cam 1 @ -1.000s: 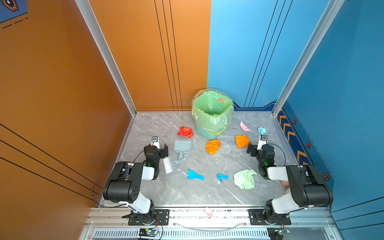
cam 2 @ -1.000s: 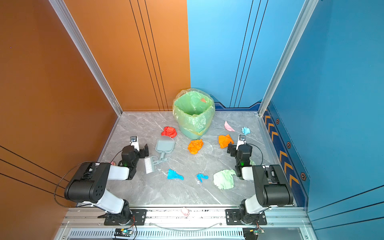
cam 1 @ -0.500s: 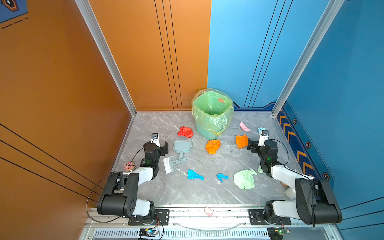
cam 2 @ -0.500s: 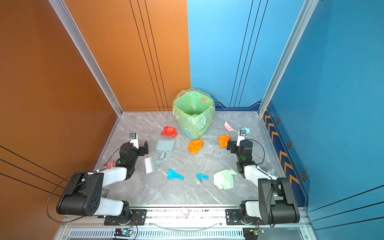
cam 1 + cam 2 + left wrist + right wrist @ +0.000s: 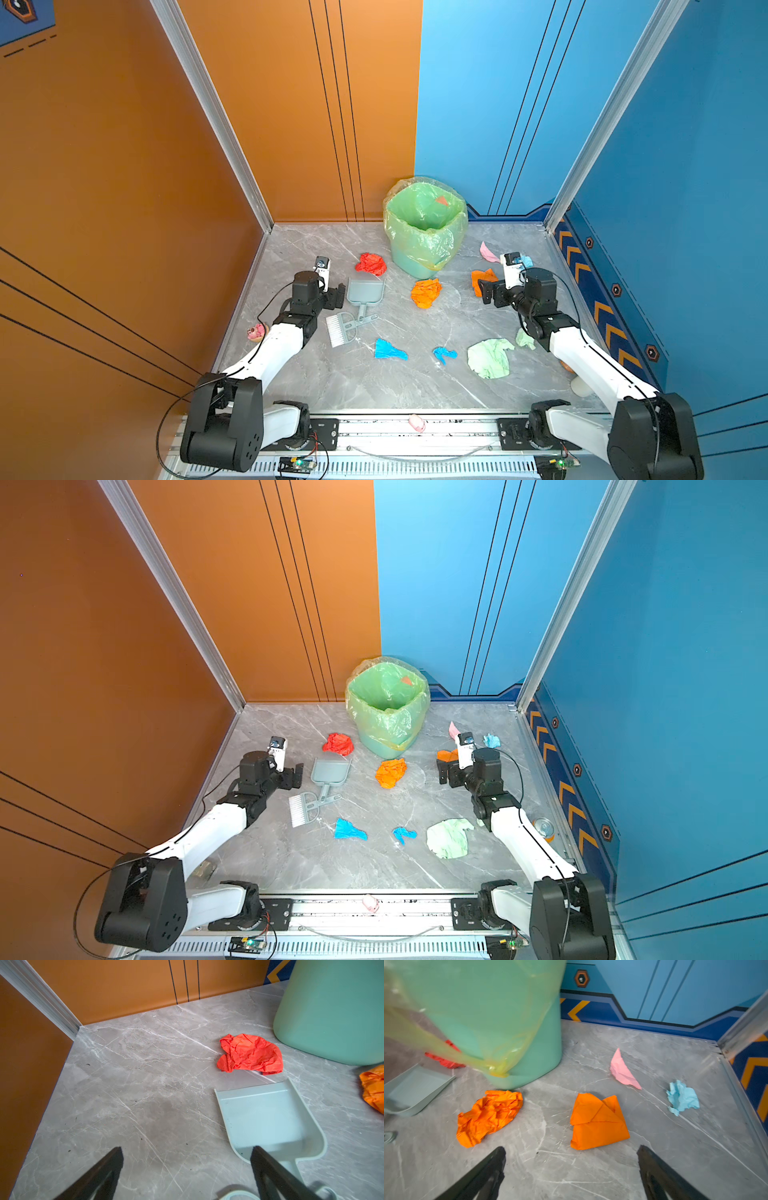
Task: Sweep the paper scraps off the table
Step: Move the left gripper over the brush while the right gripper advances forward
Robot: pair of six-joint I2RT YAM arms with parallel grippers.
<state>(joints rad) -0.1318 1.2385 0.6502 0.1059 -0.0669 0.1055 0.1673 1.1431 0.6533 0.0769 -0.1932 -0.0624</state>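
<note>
**A:** The left pincer (image 5: 336, 296) is spread wide and holds nothing, and so is the right pincer (image 5: 487, 291). Both hang well above the grey, white-veined marble-look surface (image 5: 332, 386).

**B:** The big things?

**A:** A mint-green plastic bin with a yellow-green liner (image 5: 424, 249) stands at the back, near the middle. Left of it and nearer the front lies a pale blue-grey plastic dustpan (image 5: 365, 291), with its mouth toward the back. A matching hand brush with white bristles (image 5: 340, 328) lies with its handle meeting the dustpan's. The left pincer is just beside the pan's side wall.

**B:** And the paper scraps (image 5: 390, 773)?

**A:** All but one in the bin are scattered on the surface.
- The pale green crumpled wad (image 5: 489, 358) at front right is the biggest.
- Next come the crumpled orange wad (image 5: 426, 293) by the bin's foot and the folded orange sheet (image 5: 598, 1122) right ahead of the right pincer.
- The red wad (image 5: 370, 263) lies just beyond the dustpan's mouth.
- Two bright blue twists (image 5: 388, 350) lie in front.
- A pink scrap (image 5: 623, 1072) and a light blue wad (image 5: 682, 1098) lie at back right.

**B:** Which step, then?

**A:** The very start, I'd say: nothing is swept and neither tool is picked up. The left pincer would need to draw back to the dustpan's handle and close on it. The brush lies on the left too, which is a long reach for the right pincer. With the handles touching, lifting one tool may drag the other.
</note>
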